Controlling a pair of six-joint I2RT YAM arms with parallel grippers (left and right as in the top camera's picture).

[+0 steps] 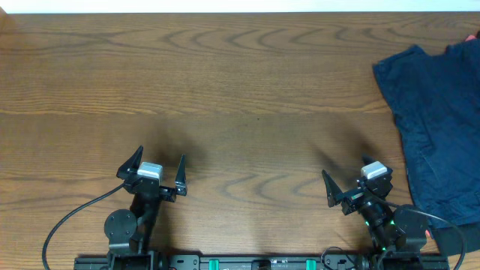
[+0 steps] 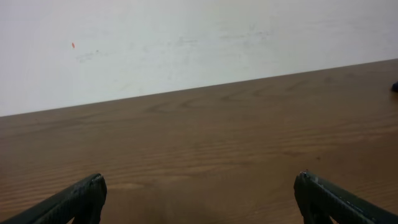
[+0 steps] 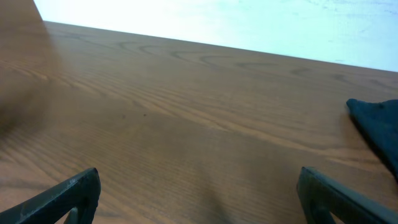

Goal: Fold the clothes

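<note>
A dark navy-blue wrinkled garment (image 1: 439,124) lies at the right edge of the wooden table, running from the far right corner toward the front and partly out of frame. A corner of it shows at the right of the right wrist view (image 3: 378,124). My left gripper (image 1: 156,166) is open and empty near the front left of the table, far from the cloth; its fingers are spread wide in the left wrist view (image 2: 199,199). My right gripper (image 1: 346,178) is open and empty near the front right, a little left of the garment; it is spread wide in the right wrist view (image 3: 199,196).
The brown wooden table (image 1: 225,90) reaches a white wall at the back (image 2: 186,43). The arm bases and a black cable (image 1: 67,221) sit at the front edge. A small dark bit shows at the far right in the left wrist view (image 2: 395,87).
</note>
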